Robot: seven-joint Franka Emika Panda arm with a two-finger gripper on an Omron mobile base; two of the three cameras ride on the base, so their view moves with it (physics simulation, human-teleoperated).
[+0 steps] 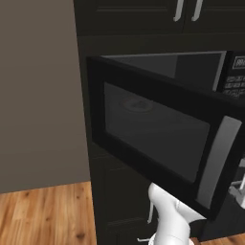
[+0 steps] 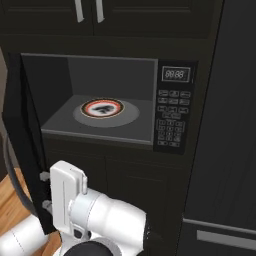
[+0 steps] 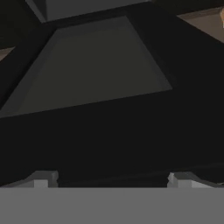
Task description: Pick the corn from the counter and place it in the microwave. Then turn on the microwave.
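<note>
- Kitchen: built-in microwave (image 2: 105,100) set in dark cabinets (image 2: 150,20)
- Silver handles (image 2: 89,10) on upper doors
- Wood plank floor (image 1: 45,215)

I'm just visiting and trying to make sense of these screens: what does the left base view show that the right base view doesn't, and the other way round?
Left base view alone: the outer face of the open microwave door with its grey window and its silver door handle, a beige wall, and much of the wooden floor.

Right base view alone: straight into the cavity, where the red-ringed turntable plate lies with no corn on it, plus the whole clock display.

Both: the black microwave standing open, its keypad, the dark cupboards' silver handles above, and the robot's white arm at the bottom.
</note>
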